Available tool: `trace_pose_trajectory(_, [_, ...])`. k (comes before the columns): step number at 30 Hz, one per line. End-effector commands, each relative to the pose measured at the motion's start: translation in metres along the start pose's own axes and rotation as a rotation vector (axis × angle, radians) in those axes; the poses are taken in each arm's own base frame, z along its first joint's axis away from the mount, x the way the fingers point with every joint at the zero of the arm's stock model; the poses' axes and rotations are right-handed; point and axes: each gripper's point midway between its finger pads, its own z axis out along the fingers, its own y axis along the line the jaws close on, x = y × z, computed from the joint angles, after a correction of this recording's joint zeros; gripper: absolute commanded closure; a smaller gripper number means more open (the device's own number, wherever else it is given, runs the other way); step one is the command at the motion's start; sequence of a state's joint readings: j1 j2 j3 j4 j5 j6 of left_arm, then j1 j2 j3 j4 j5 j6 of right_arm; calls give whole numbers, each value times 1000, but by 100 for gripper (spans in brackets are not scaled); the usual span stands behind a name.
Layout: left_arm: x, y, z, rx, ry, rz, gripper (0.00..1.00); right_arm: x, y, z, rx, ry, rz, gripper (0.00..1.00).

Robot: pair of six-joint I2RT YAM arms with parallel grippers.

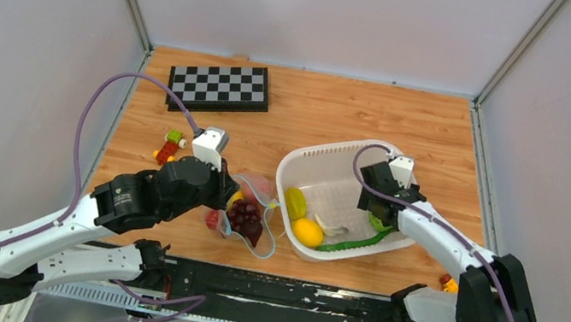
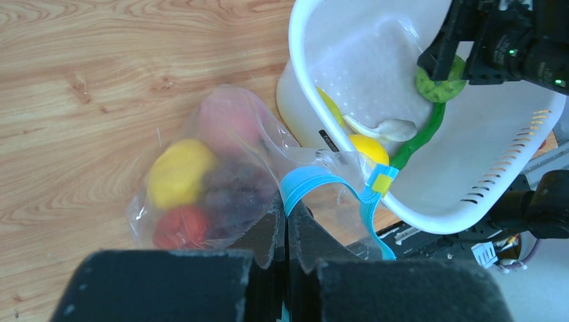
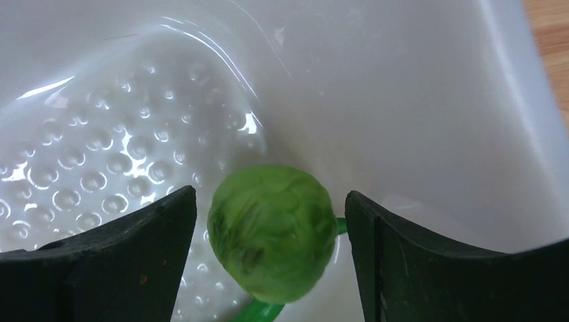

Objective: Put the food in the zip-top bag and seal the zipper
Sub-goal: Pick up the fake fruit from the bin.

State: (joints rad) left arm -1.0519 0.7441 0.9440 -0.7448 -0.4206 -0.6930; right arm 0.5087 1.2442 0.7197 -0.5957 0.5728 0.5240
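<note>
Table (image 1: pixel 341 118): a wooden top with the basket right of centre and the bag just to its left, between the two arms.
Basket (image 1: pixel 292 162): white and perforated. It holds the food not yet bagged: a lemon (image 1: pixel 307 232), a yellow star fruit, a pale curved piece, a long green chili (image 1: pixel 355 243) and a round green fruit (image 3: pixel 272 231) close against the far right wall.
Bag (image 2: pixel 221 154): clear plastic, lying on the table and touching the basket's left side. Its mouth faces the basket. A yellow fruit (image 2: pixel 178 171), a strawberry (image 2: pixel 181 225), grapes (image 2: pixel 235 194) and a peach (image 2: pixel 228 117) are inside.
Zipper (image 2: pixel 305 182): the blue strip stands in an open loop, so the bag is unsealed.
Left gripper (image 2: pixel 287 218): the jaws are pressed together, pinching the zipper at the near lip, which seems to hold the mouth open.
Right gripper (image 3: pixel 268 221): the jaws are spread wide and reach down into the basket, one on each side of the green fruit. A gap shows at both sides and nothing is held.
Key relation: the green fruit sits squarely between the right jaws, a little nearer the left one. Its slightly longer axis runs along the fingers, so the jaws would close across its narrower width.
Nearer arm: the right one. The bag mouth lies to its left, past the basket rim.
Likely next need: a straight close on the fruit. The nearby wall leaves the outer finger little room.
</note>
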Motion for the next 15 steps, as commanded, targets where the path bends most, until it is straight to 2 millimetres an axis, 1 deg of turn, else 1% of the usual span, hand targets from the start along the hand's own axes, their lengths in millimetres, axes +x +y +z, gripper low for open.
trace_pose_trajectory(1, [-10,-2,-1,4,-39,-21,100,-20,16,20,16,-64,73,19])
trace_pose_trajectory(4, [-9,-2,-2,11,-38,-29,100,-11,27,40,16,-43,46,22])
trace_pose_trajectory(6, [-7,-1,-4,12,-35,-33,100,-4,37,48,-17,-16,4,23])
trace_pose_trajectory(8, [-6,2,-5,4,-34,-33,100,-1,45,54,-44,-11,-15,28])
trace_pose_trajectory(10, [-6,4,-6,-2,-37,-31,100,-4,47,56,-56,-22,-28,34])
trace_pose_trajectory(13, [-8,7,-7,-16,-45,-27,100,-13,53,52,-104,-66,-52,45])
trace_pose_trajectory(15, [-8,6,-6,-17,-48,-25,100,-21,56,47,-136,-101,-56,55])
